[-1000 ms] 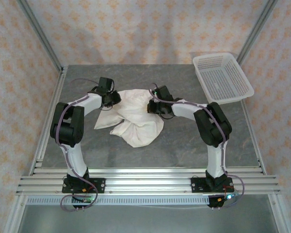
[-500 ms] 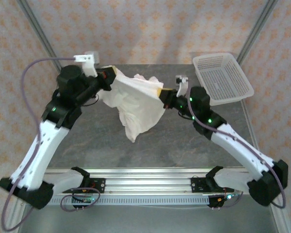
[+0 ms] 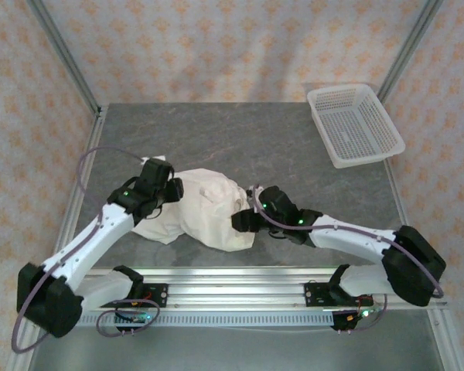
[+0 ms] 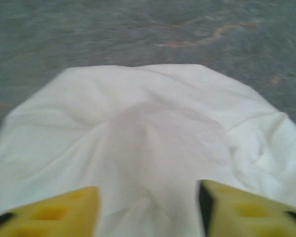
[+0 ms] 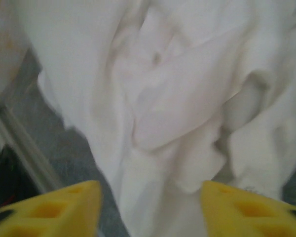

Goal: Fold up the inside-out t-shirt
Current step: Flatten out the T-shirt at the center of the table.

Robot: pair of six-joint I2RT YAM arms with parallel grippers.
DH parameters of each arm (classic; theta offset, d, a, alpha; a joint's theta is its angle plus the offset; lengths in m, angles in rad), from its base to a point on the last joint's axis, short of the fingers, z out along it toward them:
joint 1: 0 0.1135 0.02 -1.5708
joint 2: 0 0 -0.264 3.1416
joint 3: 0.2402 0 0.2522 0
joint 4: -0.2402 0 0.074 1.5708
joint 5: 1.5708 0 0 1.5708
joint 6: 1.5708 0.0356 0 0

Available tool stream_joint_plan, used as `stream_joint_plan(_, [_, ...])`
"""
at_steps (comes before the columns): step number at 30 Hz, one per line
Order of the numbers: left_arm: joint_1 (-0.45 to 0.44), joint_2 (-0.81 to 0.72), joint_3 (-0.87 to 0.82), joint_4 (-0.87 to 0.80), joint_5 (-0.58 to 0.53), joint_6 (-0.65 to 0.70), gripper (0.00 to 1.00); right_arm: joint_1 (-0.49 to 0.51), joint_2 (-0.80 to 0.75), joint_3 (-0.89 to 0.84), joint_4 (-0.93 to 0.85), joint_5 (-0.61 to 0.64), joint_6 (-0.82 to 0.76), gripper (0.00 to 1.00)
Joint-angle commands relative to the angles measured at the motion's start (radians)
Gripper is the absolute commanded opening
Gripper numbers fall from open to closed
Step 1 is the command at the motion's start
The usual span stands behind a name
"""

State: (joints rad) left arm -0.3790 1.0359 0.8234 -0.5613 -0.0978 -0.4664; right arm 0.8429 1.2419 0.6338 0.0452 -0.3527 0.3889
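the inside-out t-shirt (image 3: 201, 216) lies in a crumpled white heap on the near-left part of the tabletop (image 3: 247, 147), well apart from the mesh basket (image 3: 340, 89) at the far right corner. it is bunched and overlapped on itself, with no sleeve, hem or collar laid out plainly, so you are, by my reading, at the spreading stage and no fold is made yet. the next move calls for each pincer to find a true edge, ideally the two shoulders or the two hem corners, take it in a thin pinch and draw outward until the cloth sits flat; grabbing a thick wad would only drag the heap. your left pincer (image 3: 172, 188) sits at the heap's left upper edge, and in its wrist view the left pincer (image 4: 148, 207) is spread wide, yellow fingers (image 4: 54, 212) either side of a ridge of t-shirt (image 4: 148, 123) without closing on it. your right pincer (image 3: 242, 222) is at the heap's right edge; from the wrist the right pincer (image 5: 150, 207) is likewise spread, fingers (image 5: 49, 207) apart with folds of the t-shirt (image 5: 177, 89) just ahead. both arms are stretched low over the tabletop, the left angling in from its base, the right lying leftward along the near edge.
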Motion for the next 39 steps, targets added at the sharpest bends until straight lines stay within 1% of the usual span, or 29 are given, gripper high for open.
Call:
stream_joint_plan(1, [0.006, -0.162, -0.010, 0.029, -0.230, -0.085, 0.86, -0.117, -0.030, 0.086, -0.043, 0.246, 0.082, 0.66])
stream_joint_plan(3, [0.018, -0.182, -0.011, 0.000, -0.278, -0.127, 0.86, -0.227, 0.063, 0.148, -0.090, 0.225, 0.128, 0.66])
stream_joint_plan(5, [0.050, -0.164, -0.003, -0.051, -0.286, -0.166, 0.87, -0.267, 0.176, 0.242, -0.164, 0.212, 0.101, 0.64])
stream_joint_plan(6, [0.086, -0.149, -0.002, -0.075, -0.255, -0.186, 0.87, -0.268, 0.233, 0.293, -0.192, 0.180, 0.072, 0.63])
stream_joint_plan(7, [0.132, -0.138, -0.009, -0.084, -0.199, -0.203, 0.87, -0.266, 0.280, 0.332, -0.202, 0.130, 0.065, 0.61])
stream_joint_plan(10, [0.273, -0.130, -0.073, -0.056, -0.042, -0.231, 0.87, -0.248, 0.387, 0.381, -0.170, 0.021, 0.070, 0.55])
stream_joint_plan(11, [0.300, -0.127, -0.090, -0.047, -0.021, -0.235, 0.87, -0.237, 0.417, 0.404, -0.186, 0.004, 0.058, 0.54])
stream_joint_plan(13, [0.327, -0.110, -0.114, -0.039, 0.006, -0.245, 0.86, -0.208, 0.487, 0.458, -0.240, -0.028, 0.019, 0.55])
stream_joint_plan(16, [0.344, -0.070, -0.139, -0.017, 0.037, -0.269, 0.87, -0.173, 0.553, 0.493, -0.266, -0.058, 0.005, 0.57])
stream_joint_plan(17, [0.351, -0.051, -0.149, -0.002, 0.054, -0.281, 0.87, -0.165, 0.567, 0.495, -0.262, -0.070, 0.008, 0.57])
stream_joint_plan(18, [0.362, -0.032, -0.158, 0.015, 0.080, -0.293, 0.87, -0.162, 0.575, 0.495, -0.252, -0.075, 0.013, 0.52])
stream_joint_plan(19, [0.371, -0.017, -0.167, 0.036, 0.105, -0.300, 0.87, -0.160, 0.577, 0.492, -0.242, -0.075, 0.021, 0.40])
stream_joint_plan(20, [0.378, 0.002, -0.179, 0.069, 0.146, -0.305, 0.86, -0.160, 0.570, 0.489, -0.236, -0.067, 0.027, 0.20])
stream_joint_plan(21, [0.380, 0.021, -0.188, 0.100, 0.183, -0.310, 0.85, -0.160, 0.554, 0.487, -0.238, -0.048, 0.033, 0.07])
stream_joint_plan(22, [0.383, 0.041, -0.191, 0.127, 0.225, -0.313, 0.82, -0.159, 0.527, 0.480, -0.238, -0.030, 0.037, 0.01])
stream_joint_plan(23, [0.385, 0.056, -0.190, 0.151, 0.271, -0.306, 0.79, -0.160, 0.498, 0.473, -0.237, -0.015, 0.036, 0.00])
stream_joint_plan(24, [0.387, 0.070, -0.187, 0.186, 0.342, -0.291, 0.75, -0.160, 0.459, 0.463, -0.238, 0.008, 0.033, 0.00])
stream_joint_plan(26, [0.387, 0.080, -0.184, 0.246, 0.476, -0.273, 0.73, -0.162, 0.386, 0.450, -0.248, 0.042, 0.026, 0.00])
stream_joint_plan(27, [0.385, 0.072, -0.182, 0.267, 0.525, -0.285, 0.72, -0.164, 0.348, 0.447, -0.253, 0.056, 0.023, 0.00])
stream_joint_plan(28, [0.383, 0.057, -0.179, 0.271, 0.548, -0.300, 0.72, -0.166, 0.310, 0.440, -0.254, 0.066, 0.024, 0.00])
stream_joint_plan(32, [0.332, -0.038, -0.161, 0.228, 0.538, -0.331, 0.72, -0.177, 0.167, 0.395, -0.202, 0.089, 0.052, 0.00])
stream_joint_plan(34, [0.286, -0.064, -0.147, 0.209, 0.537, -0.330, 0.75, -0.180, 0.114, 0.370, -0.161, 0.084, 0.072, 0.00])
stream_joint_plan(36, [0.240, -0.054, -0.128, 0.188, 0.537, -0.324, 0.79, -0.182, 0.099, 0.367, -0.144, 0.066, 0.084, 0.00])
stream_joint_plan(39, [0.180, 0.007, -0.098, 0.165, 0.537, -0.306, 0.83, -0.182, 0.093, 0.371, -0.134, 0.047, 0.095, 0.00])
